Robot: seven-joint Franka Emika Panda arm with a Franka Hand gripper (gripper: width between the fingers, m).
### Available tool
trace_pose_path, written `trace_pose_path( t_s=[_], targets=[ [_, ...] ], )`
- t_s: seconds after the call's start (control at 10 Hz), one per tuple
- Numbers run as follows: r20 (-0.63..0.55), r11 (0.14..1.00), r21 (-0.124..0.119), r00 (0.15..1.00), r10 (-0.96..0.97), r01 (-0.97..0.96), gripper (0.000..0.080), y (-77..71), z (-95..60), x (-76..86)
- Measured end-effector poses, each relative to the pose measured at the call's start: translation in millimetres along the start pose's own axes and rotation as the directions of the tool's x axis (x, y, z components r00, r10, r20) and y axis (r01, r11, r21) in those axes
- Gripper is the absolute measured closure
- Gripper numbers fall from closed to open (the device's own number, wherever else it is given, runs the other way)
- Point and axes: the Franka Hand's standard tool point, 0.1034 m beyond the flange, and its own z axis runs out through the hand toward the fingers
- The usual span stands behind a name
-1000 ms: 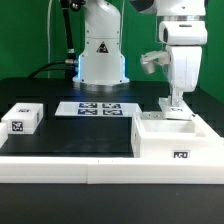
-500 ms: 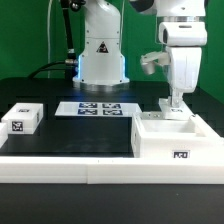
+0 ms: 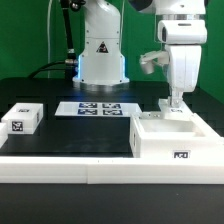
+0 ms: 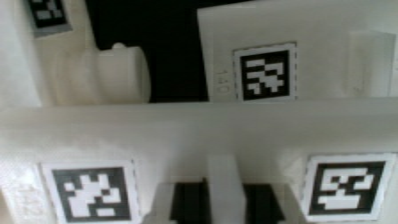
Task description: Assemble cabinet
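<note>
The cabinet body (image 3: 172, 141), a white open box with a marker tag on its front, stands at the exterior view's right. My gripper (image 3: 176, 100) hangs just behind it, its fingers down on the raised ridge of a small flat white panel (image 3: 168, 104). In the wrist view the dark fingers (image 4: 185, 203) of my gripper (image 4: 224, 205) stand close together with a thin white strip between them, and tagged white faces (image 4: 89, 190) lie on both sides. Beyond them is another tagged white panel (image 4: 267, 75). A thick tagged white block lies at the exterior view's left.
The marker board (image 3: 100, 108) lies flat in the middle of the black table in front of the robot base (image 3: 102, 55). A white rim (image 3: 70, 165) runs along the table's front edge. A rounded white part (image 4: 111, 75) shows in the wrist view.
</note>
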Motion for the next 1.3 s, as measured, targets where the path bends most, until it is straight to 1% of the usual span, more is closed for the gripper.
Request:
trace_pose_path(
  t_s=[0.6,0.7,0.8,1.0,1.1,1.3],
  targets=[
    [0.001,1.0,0.006,1.0,0.002,-0.002,0.0729,-1.1,2.6,-0.5],
    [-0.003,1.0,0.003,1.0,-0.015,0.015,0.0729,5.5,4.3,0.2],
    [-0.01,1.0,-0.007,1.0,-0.014,0.014,0.0729,19.0,4.3,3.2],
    [-0.012,1.0,-0.012,1.0,-0.005,0.004,0.0729,38.9,4.1,3.6],
    [-0.011,1.0,-0.014,1.0,-0.001,0.001,0.0729,45.5,3.9,3.4],
    [-0.008,1.0,-0.009,1.0,0.001,-0.001,0.0729,46.4,3.7,3.0]
  ],
)
